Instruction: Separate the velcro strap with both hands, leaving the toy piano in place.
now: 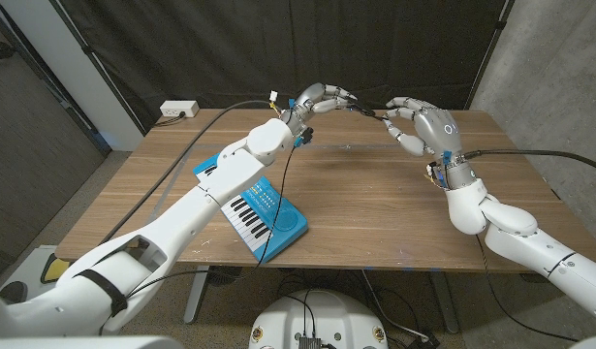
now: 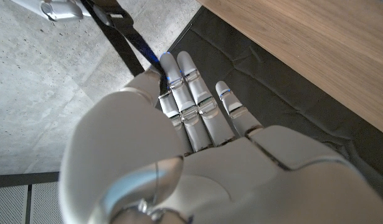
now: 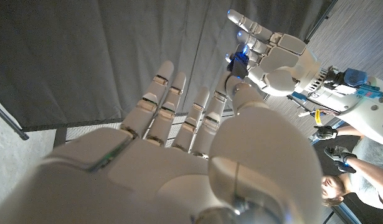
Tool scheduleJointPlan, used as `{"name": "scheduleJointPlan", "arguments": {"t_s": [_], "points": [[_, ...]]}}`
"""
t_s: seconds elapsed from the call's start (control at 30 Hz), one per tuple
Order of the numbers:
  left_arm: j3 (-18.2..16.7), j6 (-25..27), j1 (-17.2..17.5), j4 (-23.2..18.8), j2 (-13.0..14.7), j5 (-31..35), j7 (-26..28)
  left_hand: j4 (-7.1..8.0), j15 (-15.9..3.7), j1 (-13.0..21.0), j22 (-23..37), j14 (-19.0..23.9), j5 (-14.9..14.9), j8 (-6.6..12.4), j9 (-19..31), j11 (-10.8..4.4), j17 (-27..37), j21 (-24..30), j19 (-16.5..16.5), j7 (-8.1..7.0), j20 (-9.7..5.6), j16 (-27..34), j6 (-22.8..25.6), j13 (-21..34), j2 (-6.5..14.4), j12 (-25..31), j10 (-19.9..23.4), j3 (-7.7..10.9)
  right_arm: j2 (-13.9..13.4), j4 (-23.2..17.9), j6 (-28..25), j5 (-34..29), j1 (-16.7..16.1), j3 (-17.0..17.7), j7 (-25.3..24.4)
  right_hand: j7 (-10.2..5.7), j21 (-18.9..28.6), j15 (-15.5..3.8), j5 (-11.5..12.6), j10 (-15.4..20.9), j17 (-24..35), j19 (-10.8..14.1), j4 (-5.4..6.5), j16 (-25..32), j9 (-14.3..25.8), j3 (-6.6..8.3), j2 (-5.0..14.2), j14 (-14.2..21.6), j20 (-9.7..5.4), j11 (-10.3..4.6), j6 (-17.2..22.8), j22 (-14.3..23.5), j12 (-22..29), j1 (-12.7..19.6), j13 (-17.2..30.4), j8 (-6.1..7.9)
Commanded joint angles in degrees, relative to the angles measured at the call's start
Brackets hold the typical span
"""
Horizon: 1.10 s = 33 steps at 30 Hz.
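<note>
Looks like a robotics lab/test bay w/ a staged recording setup. Black curtain [image 1: 133,48] hung behind a wooden table [image 1: 375,213], bare concrete wall [image 1: 554,53] far right, power strip [image 1: 178,110] at table's far-left corner, carpet floor [image 1: 46,208].

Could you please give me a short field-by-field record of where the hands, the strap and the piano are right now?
left hand: raised above the table's far edge, pinching one end of the velcro strap
right hand: raised opposite, holding the other end
velcro strap: dark, stretched between both hands in the air
toy piano: blue, on the wooden table near its front edge, partly under the left arm, untouched
</note>
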Motion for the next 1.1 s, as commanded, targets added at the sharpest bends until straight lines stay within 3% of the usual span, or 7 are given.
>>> {"name": "scheduleJointPlan", "arguments": {"t_s": [0.03, 0.5, 0.87, 0.93, 1.0, 1.03, 1.1], "points": [[-1.8, -0.5, 1.8, -0.8, 0.3, -2.5, 2.2, -0.02, -0.03, 0.1, 0.2, 0.2, 0.4, 0.25, 0.1, -0.23, 0.2, -0.2, 0.5, 1.70, 0.21, -0.1, 2.0, 0.1, 0.6, -0.3, 0.3, 0.32, -0.1, 1.4, 0.8, -1.2, 0.5, -0.4, -3.7, -0.20, 0.4, -9.73, 0.9, 0.4, 0.5, -0.2, 1.48, 0.3, 19.3, 4.11, -0.19, 0.9, -3.11, -0.29, -0.2, 0.3, 0.9, -0.5, 0.7, 8.92], [-1.6, -0.6, 2.1, -0.9, 0.5, -3.3, 2.9, -0.05, -0.07, 0.0, 0.2, 0.1, 0.3, 0.18, 0.1, -0.34, 0.3, -0.4, 0.4, 1.81, 0.24, -0.1, 1.9, 0.0, 0.6, -0.4, 0.3, 0.35, 0.5, 2.7, 0.4, -2.7, 1.4, -1.1, -6.7, -1.68, 1.3, -9.69, 2.5, 0.8, 1.7, 0.0, 1.70, 0.4, 21.7, 5.02, -0.76, 2.1, -3.54, -0.52, -1.3, 0.4, 2.2, -1.6, 2.8, 10.39], [-1.2, -0.3, 2.0, -0.9, 0.9, -3.7, 2.2, -0.04, -0.02, -0.1, 0.2, -0.1, 0.3, 0.06, 0.0, -0.46, 0.3, -0.6, 0.4, 1.86, 0.28, -0.3, 1.9, -0.2, 0.6, -0.6, 0.3, 0.40, 1.2, 1.8, -1.3, -3.4, 2.0, -2.1, -5.8, -3.09, 2.6, -8.71, -1.3, 1.8, 4.1, -0.6, 2.18, -0.1, 16.7, 4.23, -2.69, 1.5, -2.69, -0.46, -2.5, 0.7, 4.4, -4.6, 5.8, 7.45], [-1.1, -0.3, 2.0, -1.1, 1.0, -3.6, 2.2, -0.08, 0.02, -0.1, 0.2, -0.1, 0.3, 0.09, 0.0, -0.46, 0.3, -0.6, 0.4, 1.89, 0.27, -0.2, 2.0, -0.2, 0.6, -0.6, 0.4, 0.41, 1.6, 1.9, -1.2, -2.9, 2.2, -2.2, -6.0, -3.35, 2.9, -8.29, -4.2, 1.7, 5.2, -0.8, 2.27, -0.1, 15.1, 3.33, -3.21, 0.9, -2.22, -0.36, -3.7, 0.8, 4.8, -5.3, 6.4, 5.99], [-1.1, -0.1, 2.0, -1.3, 1.2, -3.5, 2.1, -0.06, 0.08, -0.2, 0.2, 0.0, 0.3, 0.06, 0.0, -0.33, 0.3, -0.6, 0.4, 1.82, 0.29, -0.2, 2.0, -0.2, 0.6, -0.6, 0.4, 0.44, 1.7, 1.6, -1.3, -2.5, 2.1, -2.2, -5.6, -3.53, 3.7, -8.65, -12.1, 1.7, 6.9, -1.2, 2.19, 0.1, 11.2, 1.15, -4.48, 0.1, -2.30, -0.35, -9.6, 0.8, 5.1, -6.0, 7.1, 0.81], [-1.1, 0.1, 2.0, -1.3, 1.2, -3.6, 2.0, -0.07, 0.09, -0.2, 0.2, 0.1, 0.3, 0.05, 0.0, -0.32, 0.3, -0.6, 0.4, 1.85, 0.27, -0.2, 1.9, -0.2, 0.6, -0.6, 0.3, 0.43, 1.7, 1.8, -0.8, -2.1, 2.2, -2.3, -5.7, -3.48, 4.1, -8.48, -14.2, 1.8, 6.7, -1.0, 2.13, -0.5, 9.5, 0.95, -4.80, -0.1, -2.13, -0.25, -11.9, 0.8, 5.1, -6.0, 7.2, -1.56], [-1.0, 0.2, 2.0, -1.1, 1.3, -4.0, 1.5, -0.04, 0.13, -0.2, 0.2, 0.0, 0.3, 0.05, 0.0, -0.31, 0.3, -0.6, 0.4, 1.87, 0.29, -0.2, 2.0, -0.2, 0.6, -0.6, 0.4, 0.43, 1.7, 1.7, -0.3, -1.3, 2.1, -2.2, -5.2, -3.46, 4.7, -8.34, -15.7, 1.0, 6.5, -0.2, 2.27, -1.0, 8.0, 0.22, -5.90, -0.4, -1.93, 0.19, -13.7, 0.6, 4.1, -6.7, 6.3, -3.57]]}}
